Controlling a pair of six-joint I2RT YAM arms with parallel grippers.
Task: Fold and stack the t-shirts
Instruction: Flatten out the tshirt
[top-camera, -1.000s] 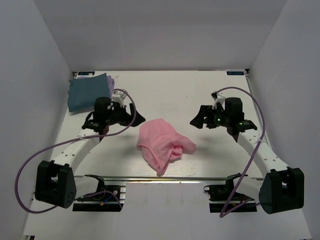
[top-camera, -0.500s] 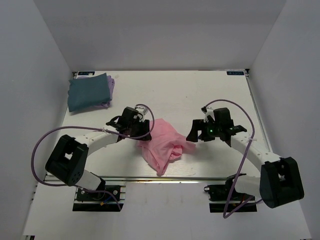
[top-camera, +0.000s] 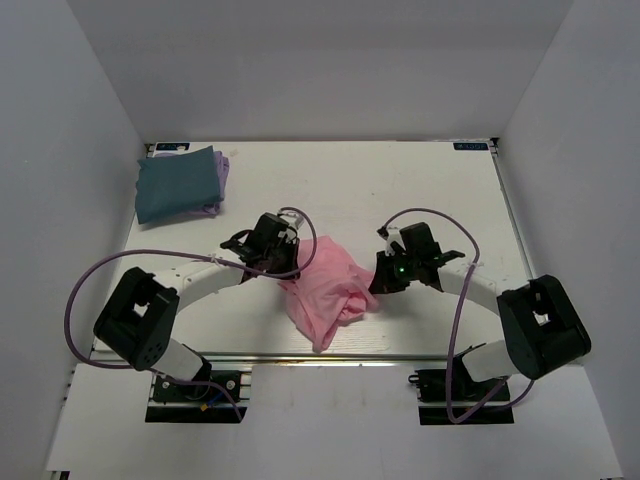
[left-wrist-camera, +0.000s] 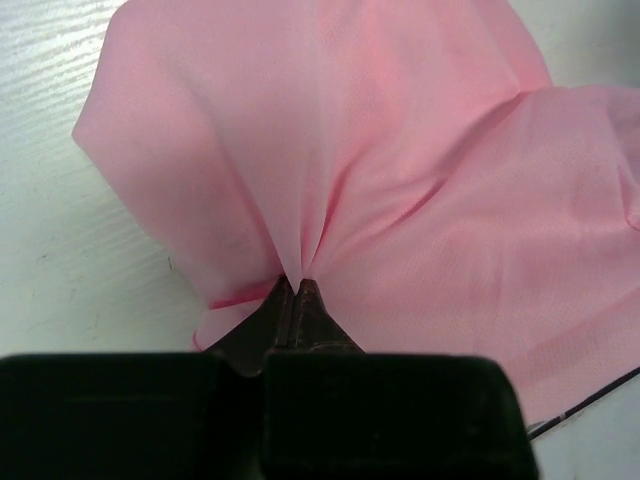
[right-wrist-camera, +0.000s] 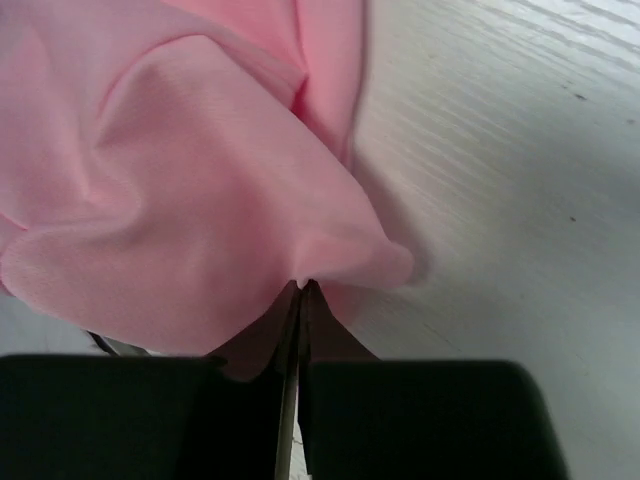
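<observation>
A crumpled light pink t-shirt lies in a heap at the middle of the table's near half. My left gripper is shut on the shirt's left edge; the left wrist view shows pink cloth gathered into a pleat at the closed tips of the left gripper. At the heap's right edge my right gripper is shut on a fold of it, and the pink cloth puckers at the right gripper. A dark teal-blue t-shirt lies folded at the far left corner, on a pale lavender t-shirt whose edge peeks out.
White walls enclose the white table on the left, right and back. A metal rail runs along the near edge between the arm bases. Purple cables loop from both arms.
Both arms swung inward from either side of the pink shirt to its edges. Both grippers went from open to shut, pinching the cloth.
</observation>
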